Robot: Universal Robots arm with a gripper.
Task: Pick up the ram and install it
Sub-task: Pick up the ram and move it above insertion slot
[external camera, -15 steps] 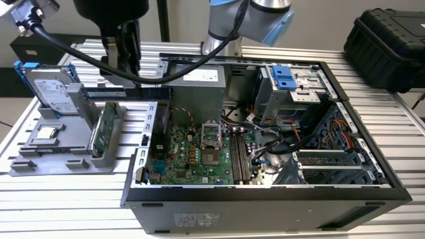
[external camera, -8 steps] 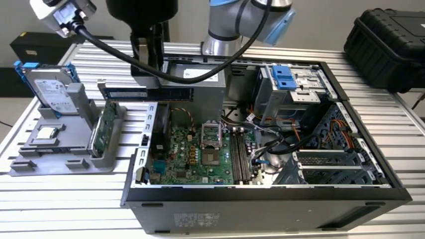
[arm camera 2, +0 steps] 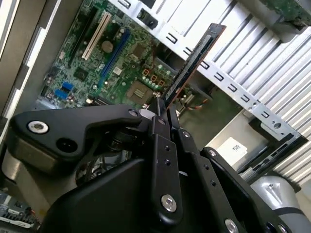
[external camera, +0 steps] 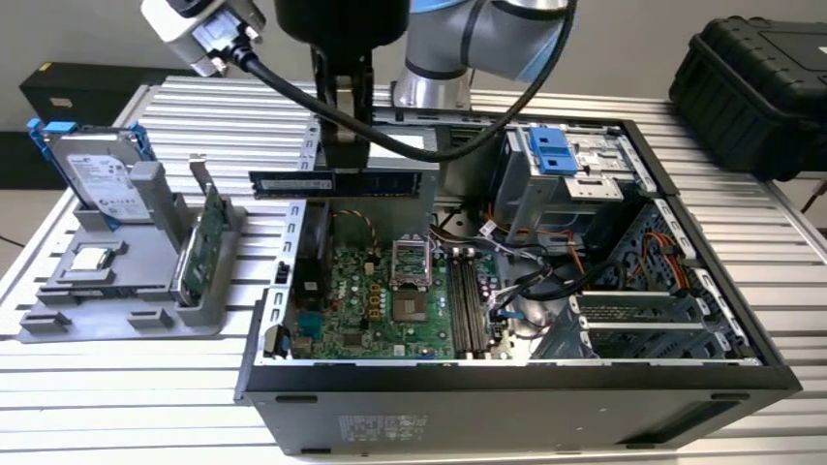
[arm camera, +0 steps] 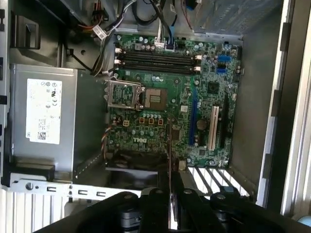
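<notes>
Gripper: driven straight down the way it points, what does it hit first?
Likely the motherboard. The ram held in the gripper would touch it first, beside the processor socket and well off the memory slots. Depth is unclear, so treat this as a guess.

Pretty bright, even light overall. The ribbed surface (external camera: 130, 387) glares white in spots, while the case (external camera: 517, 402) interior stays shadowy.

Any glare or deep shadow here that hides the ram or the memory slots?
Exterior view: glare whitens the table slats at that view's left, but the ram held in the gripper stands out dark against them. Second wrist view: bright background behind the ram. First wrist view: memory slots evenly lit.
</notes>
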